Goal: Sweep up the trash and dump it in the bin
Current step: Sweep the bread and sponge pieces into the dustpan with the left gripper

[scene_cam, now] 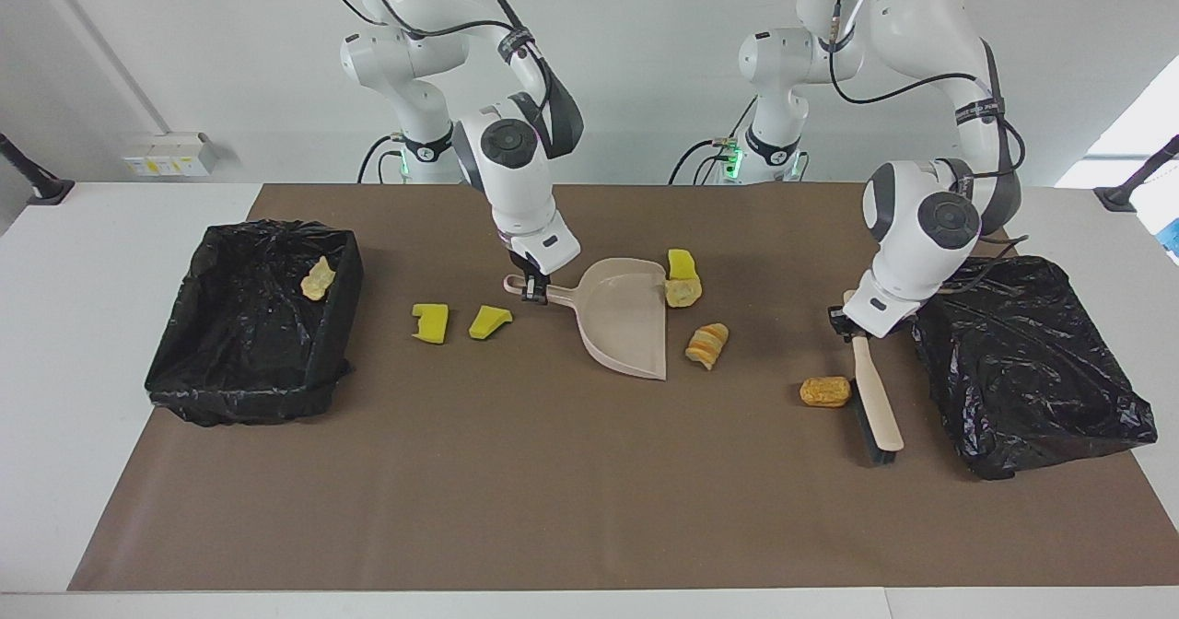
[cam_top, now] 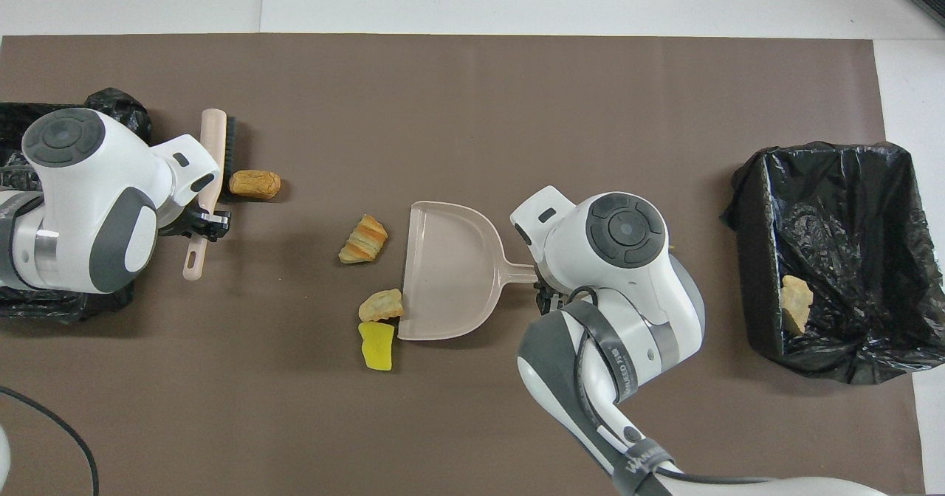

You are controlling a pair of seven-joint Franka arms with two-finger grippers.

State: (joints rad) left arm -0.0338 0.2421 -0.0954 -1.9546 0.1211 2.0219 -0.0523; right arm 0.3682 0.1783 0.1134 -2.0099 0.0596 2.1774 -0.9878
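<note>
Both arms have glossy white shells with dark grey bands at the joints. Each wrist carries a round dark grey cap with a ring of curved buttons. Thin black cables run along the upper links. A green light glows at each base. The claws are small and black.

Dustpan mid-table, bins at both ends

Beige plastic dustpan (scene_cam: 626, 324) on brown mat (scene_cam: 553, 490); striped bread roll (scene_cam: 706, 344) beside its mouth; golden-brown roll (scene_cam: 824, 391) touches beige brush (scene_cam: 873, 402) near crumpled black bag (scene_cam: 1022, 361); pale lump (scene_cam: 318, 279) in black-lined bin (scene_cam: 253, 324)
</note>
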